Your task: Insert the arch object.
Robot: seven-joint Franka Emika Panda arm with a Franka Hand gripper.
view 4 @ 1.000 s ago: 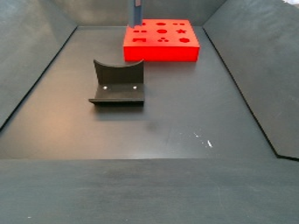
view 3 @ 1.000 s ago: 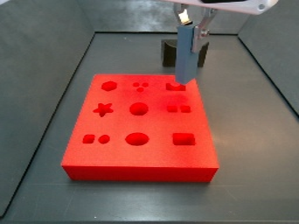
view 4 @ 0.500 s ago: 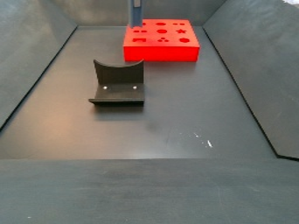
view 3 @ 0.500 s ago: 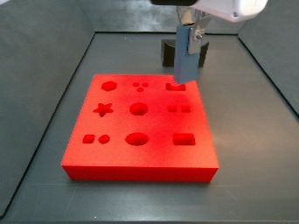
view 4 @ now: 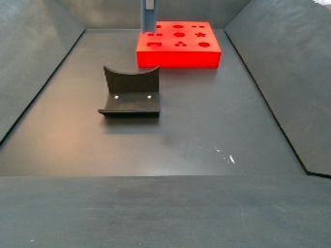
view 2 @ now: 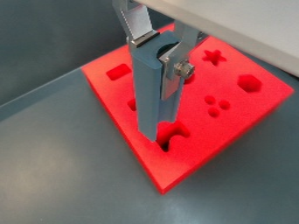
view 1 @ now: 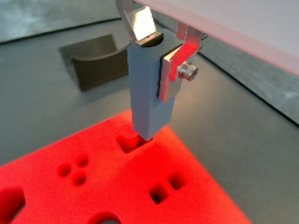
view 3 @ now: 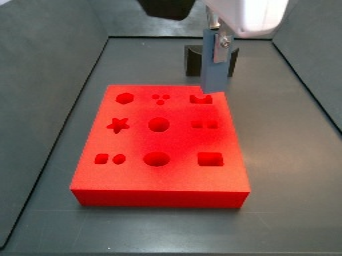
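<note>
The arch object (view 1: 149,96) is a tall blue-grey block with a rounded U-shaped channel down one side. It stands upright between the fingers of my gripper (view 1: 160,54), which is shut on its upper part; this also shows in a wrist view (view 2: 158,54). The block's lower end (view 2: 155,131) is just above the arch-shaped hole (view 3: 202,98) at the far right corner of the red board (view 3: 160,140). In a side view the gripper (view 3: 215,42) holds the block (view 3: 213,68) over that corner. In a side view the block (view 4: 149,14) is tiny at the far end.
The red board (view 4: 179,48) has several shaped holes: star, circles, squares, hexagon. The dark fixture (view 4: 130,92) stands on the grey floor apart from the board and shows behind the block in a wrist view (view 1: 93,61). Grey walls enclose the floor.
The block stays just above the arch-shaped hole with hardly any shift. The arm's body above it has moved a little in the side view.
</note>
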